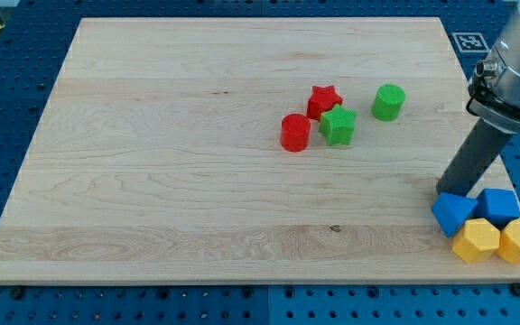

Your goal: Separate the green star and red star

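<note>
My tip (443, 190) by blue block (454, 214) — stars (331, 114) touching, far left

The small red star-shaped block (324, 100) lies flat on the wooden board, up toward the view's top and well off to the view's left of my tip (444, 191). Touching its lower right side sits the small green star-shaped block (338, 125), ribbed on top, also lying flat, a shade closer to my tip but still well apart from it. The two stars are pressed together, no gap showing.
</note>
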`<action>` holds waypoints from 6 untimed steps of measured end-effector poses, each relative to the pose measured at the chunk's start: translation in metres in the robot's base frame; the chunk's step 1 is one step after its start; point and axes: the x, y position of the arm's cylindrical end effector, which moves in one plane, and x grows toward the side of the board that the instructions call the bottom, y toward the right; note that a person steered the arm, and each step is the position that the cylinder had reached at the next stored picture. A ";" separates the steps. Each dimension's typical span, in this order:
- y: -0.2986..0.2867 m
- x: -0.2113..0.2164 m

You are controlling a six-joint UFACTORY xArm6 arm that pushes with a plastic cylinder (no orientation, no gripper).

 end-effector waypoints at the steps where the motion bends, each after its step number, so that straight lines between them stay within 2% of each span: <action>1: 0.000 -0.030; 3: -0.016 -0.085; 5: -0.072 -0.121; 6: -0.112 -0.122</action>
